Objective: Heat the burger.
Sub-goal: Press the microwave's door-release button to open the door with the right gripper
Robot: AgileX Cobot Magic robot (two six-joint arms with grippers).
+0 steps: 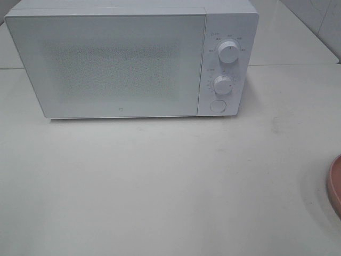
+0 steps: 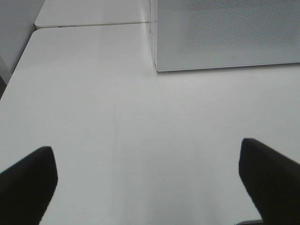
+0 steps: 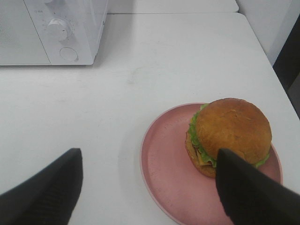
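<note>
One tall round burger (image 3: pixel 229 133) with a shiny golden-brown bun, green lettuce and a bit of yellow cheese sits on a flat round pink plate (image 3: pixel 164 159). It is not in the middle of the plate but more toward the back right. The plate lies on a plain white table (image 1: pixel 160 186), well apart from the big white box-shaped microwave (image 1: pixel 117 64). From the high camera only a thin piece of the plate's rim shows at the right edge, and the burger cannot be seen there at all. The right gripper (image 3: pixel 149 164) hangs over the near side of the plate with its two dark fingers (image 3: pixel 47 192) spread far apart and nothing between them. One of those fingers covers a little of the burger and plate in the right wrist view, and I cannot tell if it touches them. The microwave stands at the back of the table with its wide speckled door closed. Beside the door is a panel with a round white top knob (image 1: pixel 228 53), a round white lower knob (image 1: pixel 222 85) and a round button (image 1: pixel 218 105) under them. The left gripper (image 2: pixel 146 154) is over bare table in front of the microwave's door, and its two dark fingers (image 2: pixel 28 180) are also far apart with nothing in them.
</note>
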